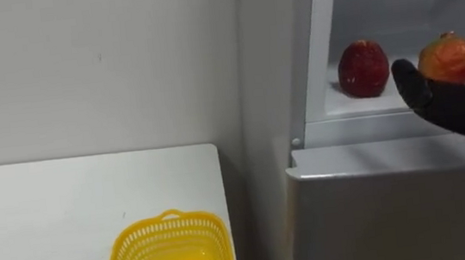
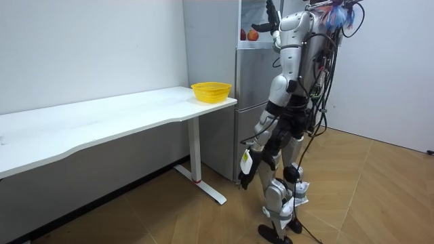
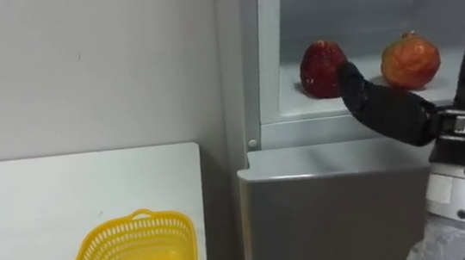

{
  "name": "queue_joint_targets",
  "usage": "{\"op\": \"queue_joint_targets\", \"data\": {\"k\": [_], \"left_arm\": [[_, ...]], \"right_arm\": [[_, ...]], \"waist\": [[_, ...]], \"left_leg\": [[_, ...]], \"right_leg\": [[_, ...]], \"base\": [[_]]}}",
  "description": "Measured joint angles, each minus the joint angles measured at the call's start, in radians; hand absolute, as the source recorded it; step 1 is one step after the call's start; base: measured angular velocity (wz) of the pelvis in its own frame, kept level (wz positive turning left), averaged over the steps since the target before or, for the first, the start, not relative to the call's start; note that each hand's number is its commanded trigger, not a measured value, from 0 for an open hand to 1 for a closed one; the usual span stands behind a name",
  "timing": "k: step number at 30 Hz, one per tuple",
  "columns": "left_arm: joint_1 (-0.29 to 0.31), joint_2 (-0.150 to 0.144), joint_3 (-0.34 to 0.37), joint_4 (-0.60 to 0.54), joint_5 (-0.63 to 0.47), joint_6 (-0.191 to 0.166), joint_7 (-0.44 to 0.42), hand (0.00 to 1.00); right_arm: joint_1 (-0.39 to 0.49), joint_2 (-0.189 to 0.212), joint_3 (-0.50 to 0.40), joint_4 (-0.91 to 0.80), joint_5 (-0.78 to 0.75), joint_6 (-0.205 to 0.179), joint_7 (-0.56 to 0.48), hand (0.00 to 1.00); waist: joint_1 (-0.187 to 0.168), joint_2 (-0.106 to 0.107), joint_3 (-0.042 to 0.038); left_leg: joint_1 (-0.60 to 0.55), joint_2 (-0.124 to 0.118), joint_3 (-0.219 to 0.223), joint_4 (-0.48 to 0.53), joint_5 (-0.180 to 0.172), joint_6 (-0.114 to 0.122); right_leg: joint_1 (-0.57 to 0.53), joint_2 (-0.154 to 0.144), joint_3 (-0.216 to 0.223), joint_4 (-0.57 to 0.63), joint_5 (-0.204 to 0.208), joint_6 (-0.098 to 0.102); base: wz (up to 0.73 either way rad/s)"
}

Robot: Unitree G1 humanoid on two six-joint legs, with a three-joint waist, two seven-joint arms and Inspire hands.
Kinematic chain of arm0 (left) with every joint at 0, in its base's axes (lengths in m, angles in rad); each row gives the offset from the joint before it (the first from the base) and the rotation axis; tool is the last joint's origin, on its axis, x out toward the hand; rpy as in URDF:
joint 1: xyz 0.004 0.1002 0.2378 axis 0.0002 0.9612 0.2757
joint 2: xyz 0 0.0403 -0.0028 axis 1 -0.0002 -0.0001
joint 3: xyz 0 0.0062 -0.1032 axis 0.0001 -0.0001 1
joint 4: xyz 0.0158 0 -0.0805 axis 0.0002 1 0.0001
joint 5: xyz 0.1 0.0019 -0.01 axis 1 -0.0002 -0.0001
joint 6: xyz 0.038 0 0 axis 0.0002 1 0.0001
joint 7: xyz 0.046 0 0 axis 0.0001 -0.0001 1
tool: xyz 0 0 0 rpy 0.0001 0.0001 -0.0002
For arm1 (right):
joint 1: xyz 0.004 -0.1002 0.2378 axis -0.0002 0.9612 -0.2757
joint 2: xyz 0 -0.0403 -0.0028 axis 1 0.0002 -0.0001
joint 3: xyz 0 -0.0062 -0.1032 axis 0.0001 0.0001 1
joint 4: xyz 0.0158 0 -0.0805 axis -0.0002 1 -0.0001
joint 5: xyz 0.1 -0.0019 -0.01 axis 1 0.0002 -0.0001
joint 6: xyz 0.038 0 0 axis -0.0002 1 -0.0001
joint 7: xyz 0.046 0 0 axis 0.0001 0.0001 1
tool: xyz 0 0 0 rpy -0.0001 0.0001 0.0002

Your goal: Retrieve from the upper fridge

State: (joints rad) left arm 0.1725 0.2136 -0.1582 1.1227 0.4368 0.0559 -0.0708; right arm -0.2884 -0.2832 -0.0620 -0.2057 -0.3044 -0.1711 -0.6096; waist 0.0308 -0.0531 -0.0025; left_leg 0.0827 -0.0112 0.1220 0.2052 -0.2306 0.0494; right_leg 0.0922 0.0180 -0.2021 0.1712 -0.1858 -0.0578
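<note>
Two fruits sit on the white shelf (image 1: 360,104) of the open upper fridge compartment: a dark red fruit (image 1: 363,69) and an orange-red fruit (image 1: 449,58), side by side but apart. What kind of fruit each is I can't quite make out. The right robot hand (image 1: 454,108) reaches in at shelf height with its fingers stretched out and nothing in its grasp. The dark red fruit lies just left of its fingertips, and the orange-red one is just above and behind its knuckles, which cover that fruit's lower edge. Whether the robot hand touches either fruit is hard to tell from here. The wrist runs out of the left eye view's right side.

Below the robot hand is the closed grey lower fridge door (image 1: 379,210). Well off to its left and lower stands the white bench (image 1: 67,208), with a yellow basket (image 1: 170,256) near its fridge-side end, partly cut off. The robot stands facing the fridge, its left robot hand (image 2: 245,165) hanging by its thigh.
</note>
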Motion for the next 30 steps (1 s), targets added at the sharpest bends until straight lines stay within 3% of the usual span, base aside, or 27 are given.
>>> {"op": "queue_joint_targets", "data": {"k": [7, 20, 25, 30], "left_arm": [[-0.002, 0.003, 0.0, -0.001, -0.005, 0.01, -0.008, 0.0], [-0.005, 0.001, 0.016, -0.015, 0.018, 0.028, -0.007, 0.0], [-0.006, 0.005, 0.04, -0.016, 0.036, 0.029, -0.006, 0.0], [-0.004, 0.002, 0.06, -0.034, 0.038, 0.031, -0.009, 0.0]], "right_arm": [[-0.068, -0.039, 0.001, 0.148, 0.074, 0.04, 0.031, 0.0], [-0.13, -0.049, 0.006, 0.233, 0.104, 0.072, 0.09, 0.0], [-0.177, -0.081, 0.006, 0.254, 0.15, 0.078, 0.111, 0.0], [-0.178, -0.082, 0.006, 0.285, 0.17, 0.094, 0.16, 0.0]], "waist": [[0.004, -0.017, 0.005], [0.007, -0.019, 0.0027], [0.01, -0.035, -0.0008], [0.027, -0.049, 0.0043]], "left_leg": [[-0.004, -0.002, -0.02, 0.007, 0.0, 0.0], [-0.018, -0.002, -0.028, 0.009, 0.0, 0.0], [-0.016, -0.002, -0.038, 0.01, 0.001, -0.001], [-0.018, -0.002, -0.041, 0.017, 0.001, -0.001]], "right_leg": [[0.005, -0.002, -0.021, -0.004, 0.0, 0.0], [-0.009, -0.002, -0.026, -0.001, 0.0, 0.0], [-0.005, -0.002, -0.034, -0.001, 0.0, 0.0], [-0.004, -0.004, -0.04, 0.003, 0.001, -0.001]], "base": [[0.08], [0.01], [0.04], [0.02]]}}
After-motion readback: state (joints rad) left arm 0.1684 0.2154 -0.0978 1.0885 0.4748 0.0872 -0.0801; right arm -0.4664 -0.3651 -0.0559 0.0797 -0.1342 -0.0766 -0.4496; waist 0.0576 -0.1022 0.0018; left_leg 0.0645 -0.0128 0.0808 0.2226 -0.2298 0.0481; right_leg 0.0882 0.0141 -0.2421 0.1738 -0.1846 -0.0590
